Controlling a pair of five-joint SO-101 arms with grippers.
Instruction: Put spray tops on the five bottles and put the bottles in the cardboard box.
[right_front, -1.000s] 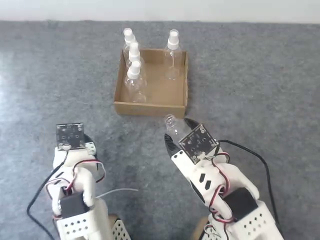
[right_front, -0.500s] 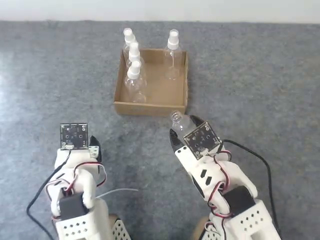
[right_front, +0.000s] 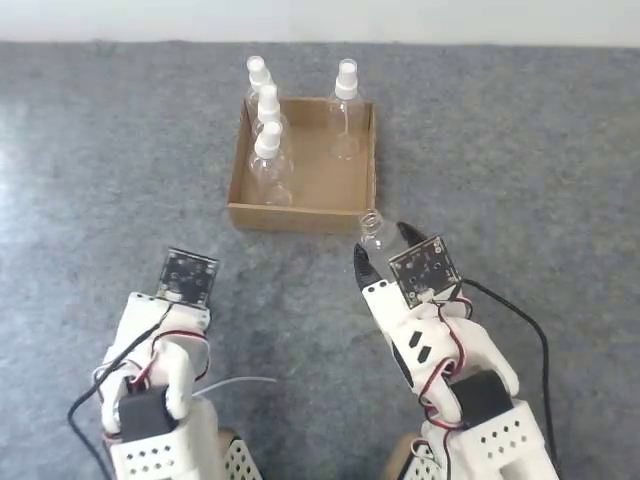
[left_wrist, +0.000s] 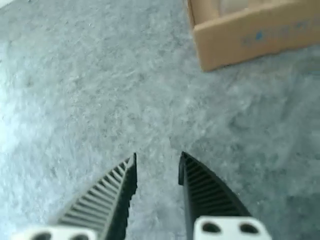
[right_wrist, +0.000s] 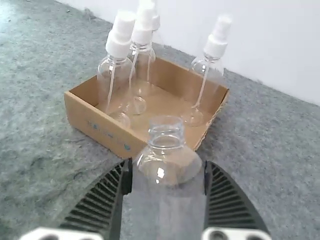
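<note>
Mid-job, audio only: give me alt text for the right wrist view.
The right gripper holds an uncapped clear bottle upright, its neck open. Beyond it on grey carpet sits the cardboard box with four spray-topped bottles standing in it, three clustered at one side and one apart.

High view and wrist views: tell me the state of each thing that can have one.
Cardboard box: open-topped, on the carpet.
Four capped bottles: upright in the box, spray tops on.
Fifth bottle: no spray top, held upright near the box's front.
Right end effector: shut on the fifth bottle.
Left end effector: open, empty.
</note>
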